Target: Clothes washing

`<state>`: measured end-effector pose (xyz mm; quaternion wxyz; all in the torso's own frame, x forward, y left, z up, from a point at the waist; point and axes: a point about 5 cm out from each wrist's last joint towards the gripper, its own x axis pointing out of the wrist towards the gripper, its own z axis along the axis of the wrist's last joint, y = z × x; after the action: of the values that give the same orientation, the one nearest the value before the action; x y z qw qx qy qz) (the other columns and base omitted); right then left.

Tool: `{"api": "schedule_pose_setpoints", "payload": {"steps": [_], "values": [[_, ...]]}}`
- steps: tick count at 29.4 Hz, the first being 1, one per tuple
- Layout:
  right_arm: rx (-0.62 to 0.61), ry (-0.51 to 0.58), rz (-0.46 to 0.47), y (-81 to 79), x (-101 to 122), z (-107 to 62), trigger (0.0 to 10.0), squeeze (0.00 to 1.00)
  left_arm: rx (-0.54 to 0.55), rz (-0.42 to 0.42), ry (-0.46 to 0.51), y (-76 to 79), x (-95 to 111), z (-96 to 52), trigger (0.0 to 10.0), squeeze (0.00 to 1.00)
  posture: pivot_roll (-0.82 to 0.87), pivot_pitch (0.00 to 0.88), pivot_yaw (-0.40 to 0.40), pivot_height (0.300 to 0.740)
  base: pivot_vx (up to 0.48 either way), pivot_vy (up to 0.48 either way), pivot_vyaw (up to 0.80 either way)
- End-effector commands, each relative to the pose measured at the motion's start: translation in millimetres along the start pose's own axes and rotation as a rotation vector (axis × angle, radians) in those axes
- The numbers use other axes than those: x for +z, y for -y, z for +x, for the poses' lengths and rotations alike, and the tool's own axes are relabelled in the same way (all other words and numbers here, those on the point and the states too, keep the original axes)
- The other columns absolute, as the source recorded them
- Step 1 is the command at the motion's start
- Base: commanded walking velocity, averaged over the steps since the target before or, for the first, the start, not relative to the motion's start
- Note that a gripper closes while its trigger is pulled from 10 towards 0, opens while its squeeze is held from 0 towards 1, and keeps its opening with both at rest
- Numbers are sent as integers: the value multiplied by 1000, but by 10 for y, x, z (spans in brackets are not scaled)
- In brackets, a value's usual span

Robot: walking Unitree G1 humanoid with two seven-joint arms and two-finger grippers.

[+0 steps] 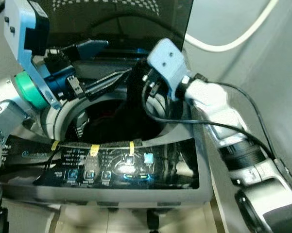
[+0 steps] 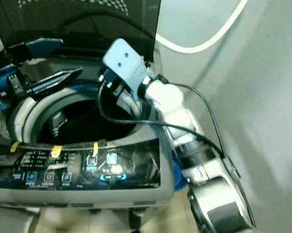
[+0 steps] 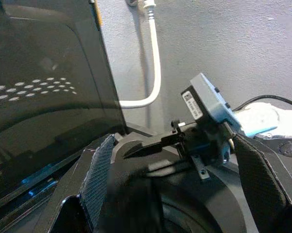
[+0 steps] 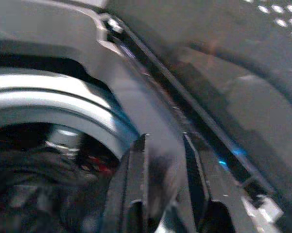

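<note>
Your right gripper (image 4: 163,160), fingers slightly parted, has released dark clothes (image 1: 131,104) above the washing machine (image 1: 184,191) drum; left gripper (image 3: 180,189) is hovering open.

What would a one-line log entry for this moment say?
washer: lid up | drum: dark clothes inside | left gripper: open over drum | right gripper: over drum rim, dark cloth falling by it

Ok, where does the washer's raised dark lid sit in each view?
Left eye: lid along the top, behind the drum opening.
Right eye: top left.
Left wrist: left half, dotted.
Right wrist: upper right, blurred.
Shared landmark: white hose by the lid's right edge.
</note>
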<state>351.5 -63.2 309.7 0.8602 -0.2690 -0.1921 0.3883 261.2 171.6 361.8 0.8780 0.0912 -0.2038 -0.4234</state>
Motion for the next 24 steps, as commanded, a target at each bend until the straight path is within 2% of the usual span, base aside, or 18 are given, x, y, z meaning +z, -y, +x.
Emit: {"api": "schedule_pose_setpoints", "payload": {"steps": [1,8,9,11,12,13,19,20,21,22,23,24], "values": [[57,32,42,-45,41,-58,10000,1000,-25,-4,-2,29,7,9,10000,0,83,119,54,740,0,0,0],[125,73,131,-88,82,-202,10000,1000,-33,-8,-2,42,9,19,10000,0,91,117,55,740,0,0,0],[132,94,156,-88,102,-236,10000,969,-34,-10,-3,45,5,20,10000,0,92,116,58,740,0,0,0],[138,117,181,-88,124,-268,10000,969,-35,-12,-4,47,0,21,10000,0,92,116,58,740,0,0,0],[148,133,209,-99,134,-301,10000,0,-36,-15,-3,50,-3,25,10000,0,93,116,59,740,0,0,0],[152,161,256,-117,140,-354,10000,0,-39,-24,-1,61,-14,34,10000,0,93,114,60,740,0,0,0],[102,190,315,-122,79,-453,10000,0,-17,-33,2,77,-62,58,10000,0,98,110,56,740,0,0,0],[37,186,331,-114,13,-491,10000,0,9,-31,9,73,-85,73,10000,0,101,107,53,740,0,0,0],[37,186,331,-114,13,-491,10000,0,9,-31,9,73,-85,73,10000,0,101,107,53,740,0,0,0],[-56,169,356,-105,-84,-527,10000,0,48,-30,16,61,-114,90,10000,0,103,99,46,740,0,0,0],[-56,169,356,-105,-84,-527,10000,0,48,-30,16,61,-114,90,10000,0,103,99,46,740,0,0,0],[-182,143,359,-99,-208,-570,10000,0,108,-11,11,34,-161,110,10000,0,105,94,41,740,0,0,0]]}}
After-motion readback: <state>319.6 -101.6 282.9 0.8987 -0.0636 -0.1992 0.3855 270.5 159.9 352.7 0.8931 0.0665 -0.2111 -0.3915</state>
